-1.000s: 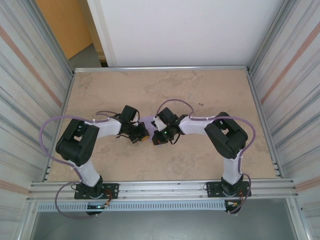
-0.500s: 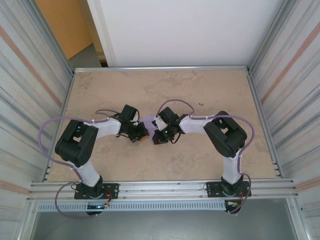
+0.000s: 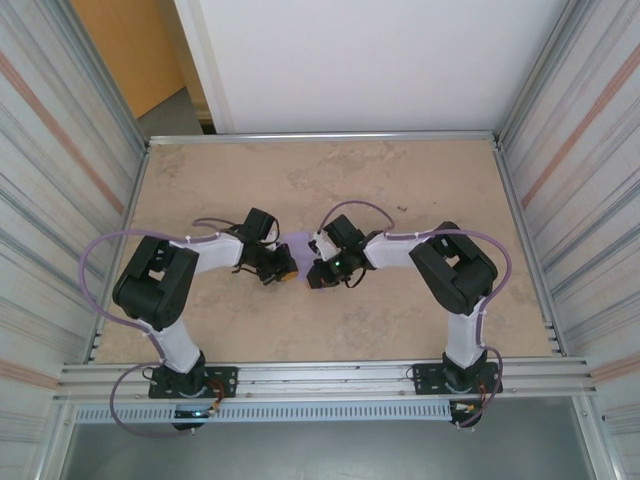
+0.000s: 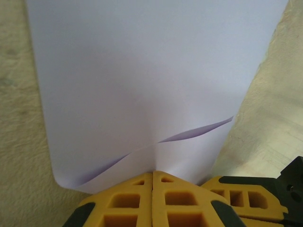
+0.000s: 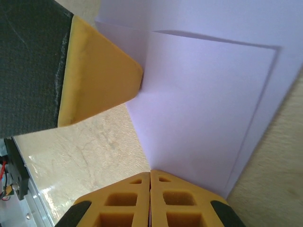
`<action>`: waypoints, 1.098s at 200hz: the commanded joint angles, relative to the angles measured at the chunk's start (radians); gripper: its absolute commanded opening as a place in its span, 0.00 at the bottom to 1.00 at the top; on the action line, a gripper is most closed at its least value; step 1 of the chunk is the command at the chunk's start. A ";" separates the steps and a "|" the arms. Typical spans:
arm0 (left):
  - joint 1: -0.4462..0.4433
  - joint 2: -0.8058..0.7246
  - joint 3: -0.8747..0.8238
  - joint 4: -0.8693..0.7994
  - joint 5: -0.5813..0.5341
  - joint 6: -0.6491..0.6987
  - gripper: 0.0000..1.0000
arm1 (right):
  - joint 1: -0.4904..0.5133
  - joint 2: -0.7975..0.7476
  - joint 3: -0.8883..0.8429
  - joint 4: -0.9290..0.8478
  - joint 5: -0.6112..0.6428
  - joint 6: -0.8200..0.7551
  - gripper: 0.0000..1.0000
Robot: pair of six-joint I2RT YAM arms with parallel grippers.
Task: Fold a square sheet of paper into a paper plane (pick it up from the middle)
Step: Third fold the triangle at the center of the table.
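Top view: both arms reach inward and meet near the middle of the bench [image 3: 400, 190]. The left tool [image 3: 284, 268] and the right tool [image 3: 316, 276] sit just beside each other, tips facing. Between and just behind them is a small lavender patch, the square sheet of paper [image 3: 298, 243], mostly covered by the two wrists.

Left wrist view: the left tool [image 4: 152, 174] has its yellow fingers [image 4: 123, 208] pressed together with no gap, clenched on the near edge of the square sheet of paper [image 4: 151, 71]. The paper runs away from the tips over the beige bench [image 4: 19, 118]. Two layers show. The upper layer's edge curls across the sheet just ahead of the tips, with a thin shadow under it. One finger of the right tool [image 4: 246, 191] sits close beside, at lower right.

Right wrist view: the right tool [image 5: 150, 171] is likewise closed tight, gripping the paper [image 5: 203, 94] at its edge. A rectangular upper flap lies over a wider lower layer, their straight edges offset and a shadow line along two sides. A finger of the left tool [image 5: 99, 71] — yellow pad on a black body — comes in from the upper left, its tip at the sheet's edge.

Whether the paper rests on the bench or is lifted off it — cannot tell.
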State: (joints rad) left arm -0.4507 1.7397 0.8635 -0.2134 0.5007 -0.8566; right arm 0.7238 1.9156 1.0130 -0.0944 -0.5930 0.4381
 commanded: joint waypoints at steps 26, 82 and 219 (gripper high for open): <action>0.020 0.045 0.002 -0.100 -0.068 0.036 0.08 | -0.036 -0.084 -0.115 -0.068 -0.013 0.008 0.11; 0.020 0.045 0.019 -0.078 -0.029 0.041 0.08 | -0.050 -0.181 -0.104 -0.075 0.024 0.003 0.12; 0.009 -0.008 0.039 -0.029 0.020 0.068 0.09 | 0.003 0.028 0.053 -0.127 0.093 0.019 0.04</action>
State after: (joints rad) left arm -0.4442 1.7512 0.8845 -0.2379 0.5232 -0.8268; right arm 0.7197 1.9121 1.0416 -0.1505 -0.5480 0.4633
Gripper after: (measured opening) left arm 0.087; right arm 0.062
